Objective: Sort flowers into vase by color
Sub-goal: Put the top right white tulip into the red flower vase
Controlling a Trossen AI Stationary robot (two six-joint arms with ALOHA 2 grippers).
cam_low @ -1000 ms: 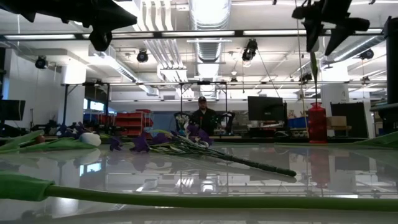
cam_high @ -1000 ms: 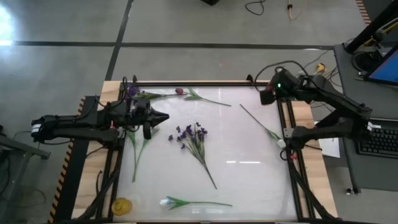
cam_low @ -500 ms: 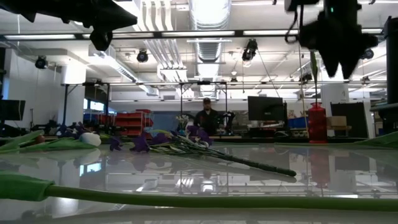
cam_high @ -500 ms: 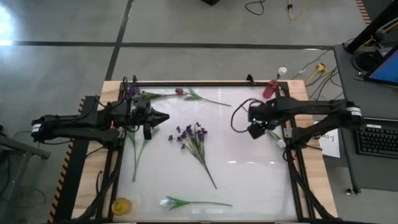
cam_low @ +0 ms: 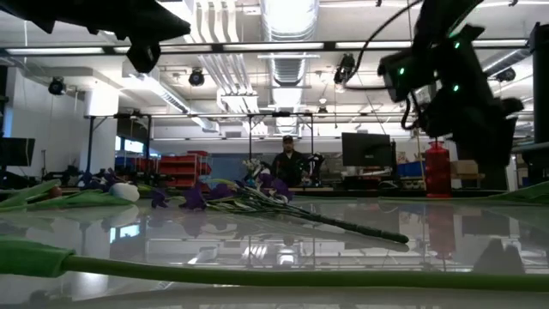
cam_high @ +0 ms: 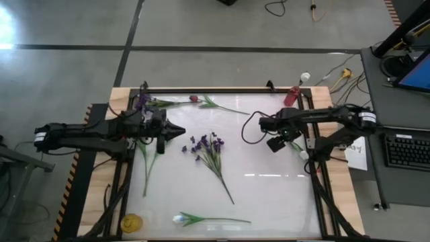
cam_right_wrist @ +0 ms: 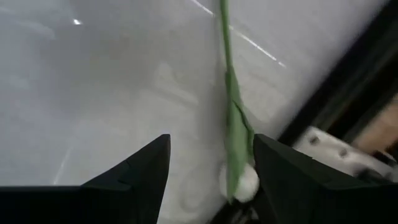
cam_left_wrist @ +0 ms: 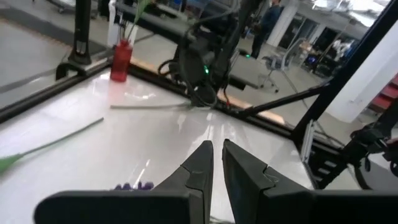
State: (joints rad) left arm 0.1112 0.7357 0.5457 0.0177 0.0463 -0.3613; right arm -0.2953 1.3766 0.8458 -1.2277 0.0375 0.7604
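A white tulip (cam_high: 302,154) lies flat by the table's right edge; its bud (cam_right_wrist: 244,182) and green stem (cam_right_wrist: 231,118) show in the right wrist view. My right gripper (cam_right_wrist: 211,168) hangs just above it, pointing down, open, with the stem between its fingers and untouched. A red vase (cam_high: 292,95) at the far right corner holds a white flower (cam_high: 306,77). A purple spray (cam_high: 207,149) lies mid-table. Another white tulip (cam_high: 183,218) lies at the near edge, and a pink-red bud (cam_high: 193,99) at the far edge. My left gripper (cam_high: 177,129) hovers shut over the left side.
A purple flower (cam_high: 142,101) and a long green stem (cam_high: 149,163) lie under the left arm. A yellow object (cam_high: 131,220) sits at the near left corner. A black frame (cam_high: 312,134) edges the white table. A person (cam_low: 287,163) stands in the room beyond.
My right gripper has left the red vase at the far right corner, come toward the near edge and sunk low over the white tulip by the right edge. It has tipped from slanting to pointing almost straight down.
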